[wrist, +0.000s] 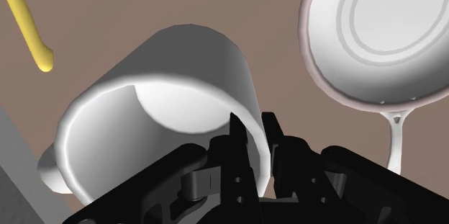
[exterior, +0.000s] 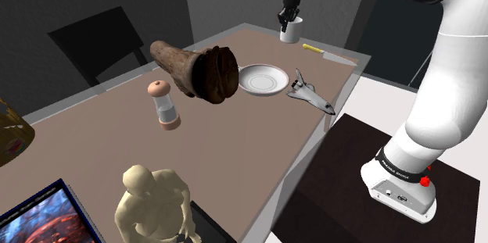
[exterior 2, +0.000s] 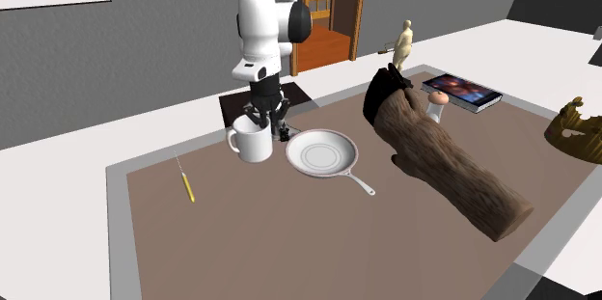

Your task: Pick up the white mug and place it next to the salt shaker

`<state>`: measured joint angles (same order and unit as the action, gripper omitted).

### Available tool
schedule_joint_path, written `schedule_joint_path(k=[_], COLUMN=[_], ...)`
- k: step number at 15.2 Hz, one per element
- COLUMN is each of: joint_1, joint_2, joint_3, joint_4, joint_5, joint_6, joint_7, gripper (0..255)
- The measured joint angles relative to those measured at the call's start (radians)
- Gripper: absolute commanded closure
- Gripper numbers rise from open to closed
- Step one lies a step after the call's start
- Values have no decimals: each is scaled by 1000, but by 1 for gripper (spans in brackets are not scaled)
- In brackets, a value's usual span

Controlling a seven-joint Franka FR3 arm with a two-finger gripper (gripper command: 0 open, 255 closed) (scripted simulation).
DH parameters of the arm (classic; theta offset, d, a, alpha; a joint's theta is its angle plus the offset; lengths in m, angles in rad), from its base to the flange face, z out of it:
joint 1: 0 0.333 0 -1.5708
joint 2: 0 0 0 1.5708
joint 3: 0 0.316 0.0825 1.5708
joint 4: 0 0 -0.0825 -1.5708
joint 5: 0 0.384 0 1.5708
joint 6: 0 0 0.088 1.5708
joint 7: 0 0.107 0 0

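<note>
Wrist view: claw (wrist: 254, 132) pinching wall of white mug (wrist: 187, 64), 1 finger inside, pan (wrist: 381, 35) just beside.

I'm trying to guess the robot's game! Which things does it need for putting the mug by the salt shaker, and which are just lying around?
Needed for the job:
white mug
salt shaker
gripper, clasping the mug's wall

Just lying about:
brown log
white pan
yellow-handled knife
toy space shuttle
figurine
</note>
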<state>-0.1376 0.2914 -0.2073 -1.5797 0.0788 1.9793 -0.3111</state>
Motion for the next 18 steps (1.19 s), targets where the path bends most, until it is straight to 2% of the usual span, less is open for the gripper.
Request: schedule_joint_path(k=[13, 18], joint_1=[-6, -12], joint_2=[-3, 17], joint_3=[-3, -4], joint_4=[168, 267], joint_5=[-3, 1], joint_6=[-171, -250], joint_7=[5, 4], gripper=[255, 255])
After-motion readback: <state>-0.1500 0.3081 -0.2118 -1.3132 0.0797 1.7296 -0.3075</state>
